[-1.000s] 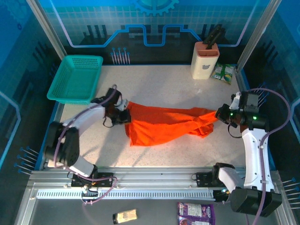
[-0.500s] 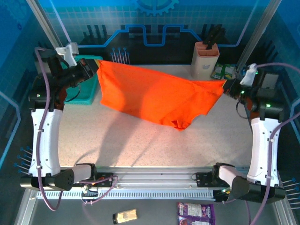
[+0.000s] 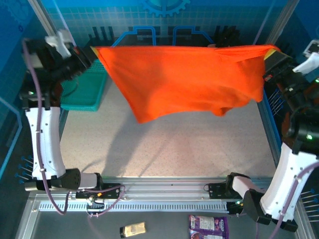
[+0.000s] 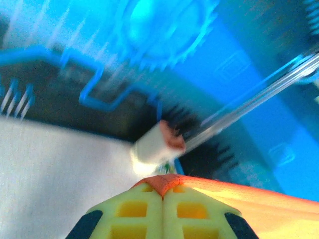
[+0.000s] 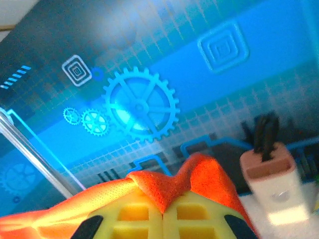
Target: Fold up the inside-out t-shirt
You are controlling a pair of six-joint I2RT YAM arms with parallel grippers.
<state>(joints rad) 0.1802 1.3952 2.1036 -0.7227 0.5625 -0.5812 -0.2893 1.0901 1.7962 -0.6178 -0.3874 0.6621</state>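
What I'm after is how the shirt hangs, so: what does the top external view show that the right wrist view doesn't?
Top external adds the spread: the t-shirt stretched in the air between the left gripper and right gripper, above the table, teal basket at left. Right wrist adds the close grip: yellow fingers shut on a bunched orange corner, plus the cream knife block. Both share the t-shirt and the right gripper.

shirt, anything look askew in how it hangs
Yes. The shirt hangs lopsided between the left claw and right claw: its lower edge droops to a point left of centre, and bunches into folds near the right.
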